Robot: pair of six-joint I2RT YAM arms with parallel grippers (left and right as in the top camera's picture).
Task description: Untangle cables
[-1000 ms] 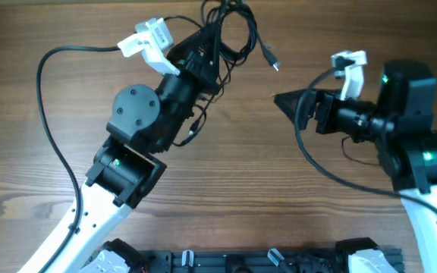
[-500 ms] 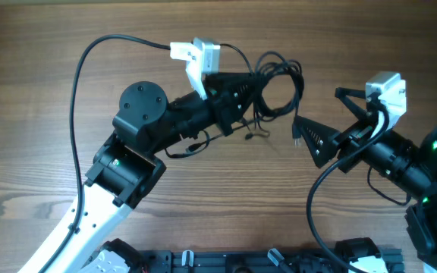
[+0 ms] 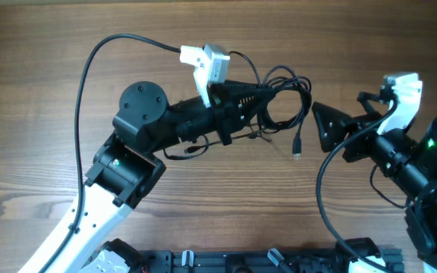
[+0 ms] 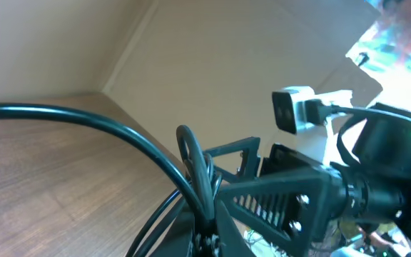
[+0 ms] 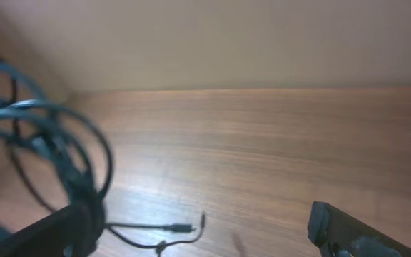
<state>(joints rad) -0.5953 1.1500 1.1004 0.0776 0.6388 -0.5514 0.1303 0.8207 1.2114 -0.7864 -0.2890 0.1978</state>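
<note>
**Bundle held up, open claw waiting opposite**

The left claw (image 3: 260,95) is clamped tight on the cables (image 3: 300,106), and the whole knot is lifted off the bench (image 3: 36,45). The thin black loops fan out past its fingertips. In the left wrist view the cords (image 4: 198,171) are bunched right in the pinch, though the contact itself is partly hidden.

Across the gap, the right claw (image 3: 338,112) has its fingers spread wide with nothing between them, and it points straight back at the bundle. From the right wrist camera, the loops (image 5: 70,164) hang off to one side of the opening, not centred in it.

This is the relation that matters. The tangle sits between the two arms, with the loops nearest the right claw. One loose strand drops from the bundle and ends in a small black plug (image 3: 296,152), low and just short of the right arm's nearer finger.

That strand runs roughly straight down, across the line between the claws. My read is that the right arm is better placed to take the tail or an outer loop and draw it away. The risk is that it catches several loops at once.
</note>
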